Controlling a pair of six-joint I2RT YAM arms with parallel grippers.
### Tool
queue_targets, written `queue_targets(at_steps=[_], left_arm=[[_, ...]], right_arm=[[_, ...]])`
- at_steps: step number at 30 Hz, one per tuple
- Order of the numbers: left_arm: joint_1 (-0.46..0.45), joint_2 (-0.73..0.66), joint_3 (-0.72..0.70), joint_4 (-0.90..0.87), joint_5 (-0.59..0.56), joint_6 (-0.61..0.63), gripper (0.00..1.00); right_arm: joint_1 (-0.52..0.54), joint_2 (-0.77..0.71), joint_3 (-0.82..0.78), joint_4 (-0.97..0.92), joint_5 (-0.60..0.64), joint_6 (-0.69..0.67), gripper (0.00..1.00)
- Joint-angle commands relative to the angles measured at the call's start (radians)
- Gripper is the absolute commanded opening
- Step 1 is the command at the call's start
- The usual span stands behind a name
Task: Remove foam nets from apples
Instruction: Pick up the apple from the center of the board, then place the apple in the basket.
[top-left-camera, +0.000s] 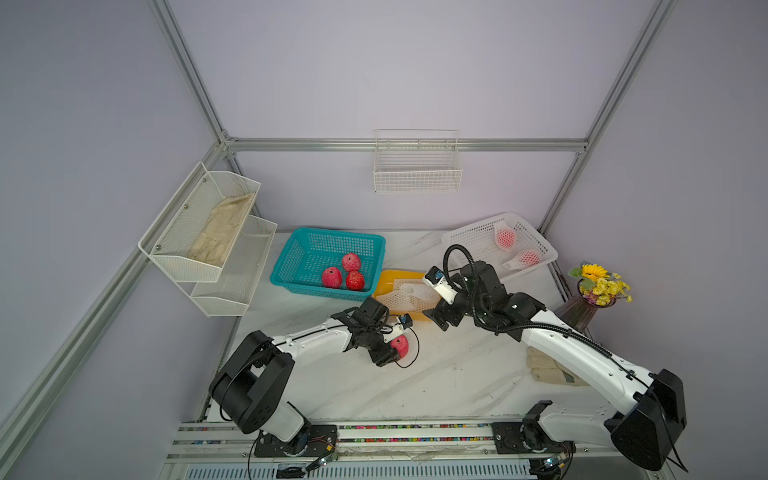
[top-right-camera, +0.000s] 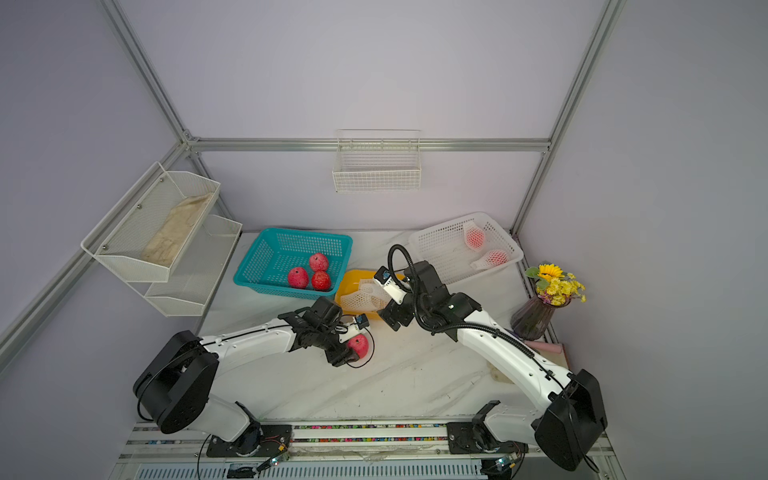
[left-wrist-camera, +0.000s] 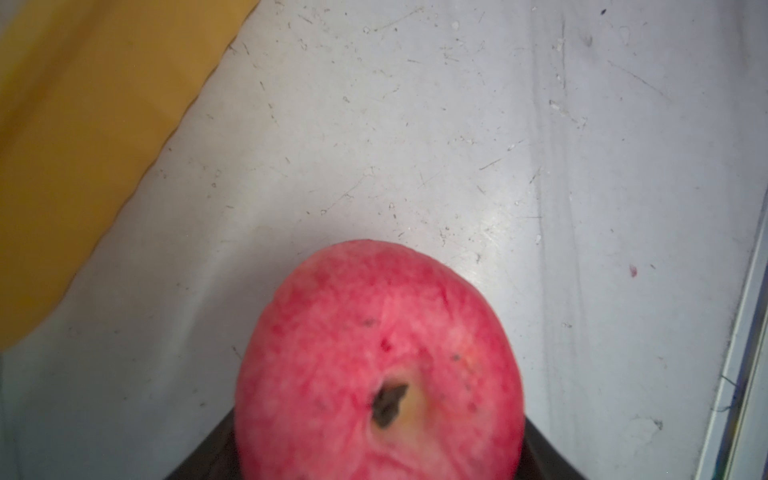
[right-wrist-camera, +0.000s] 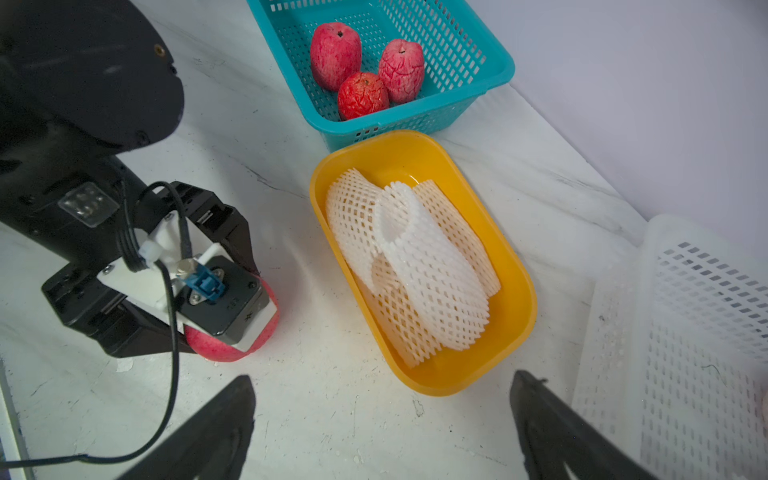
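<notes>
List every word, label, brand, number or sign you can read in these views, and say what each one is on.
No text can be read in any view.
Faint pale marks on the black camera housing at the left arm's wrist: too blurred to read.
No lettering shows on the teal basket, yellow tray, white basket or bare apple.
</notes>
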Motion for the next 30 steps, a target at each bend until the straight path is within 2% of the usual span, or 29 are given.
queue_targets(at_steps=[1, 5, 8, 14, 17, 20, 23, 25, 30], left_arm=[[-0.005, -0.002, 0.063, 0.020, 0.039, 0.016, 0.57], [-0.005, -0.036, 0.054, 0.012, 0.040, 0.009, 0.48], [-0.005, -0.120, 0.041, -0.023, 0.005, -0.015, 0.44], [0.011, -0.357, 0.051, -0.141, -0.237, -0.130, 0.42], [0.092, -0.392, 0.115, -0.169, -0.287, -0.136, 0.41], [0.248, -0.313, 0.224, -0.164, -0.287, -0.153, 0.39], [0.388, -0.158, 0.354, -0.132, -0.300, -0.199, 0.37], [0.439, -0.016, 0.464, -0.116, -0.333, -0.216, 0.37], [0.555, 0.239, 0.671, -0.085, -0.370, -0.285, 0.37]], right_arm=[[0.000, -0.017, -0.010, 0.020, -0.023, -0.010, 0.97], [0.000, -0.027, -0.020, 0.020, -0.002, -0.011, 0.97], [-0.002, -0.041, -0.025, 0.021, 0.041, -0.007, 0.97], [-0.012, -0.044, -0.027, 0.073, 0.117, 0.014, 0.97], [-0.014, -0.021, -0.019, 0.099, 0.113, 0.025, 0.97], [-0.014, 0.010, 0.000, 0.113, 0.110, 0.037, 0.97], [-0.014, 0.033, 0.013, 0.130, 0.109, 0.041, 0.97], [-0.014, 0.048, 0.019, 0.134, 0.111, 0.039, 0.97], [-0.018, 0.084, 0.023, 0.145, 0.121, 0.047, 0.97]])
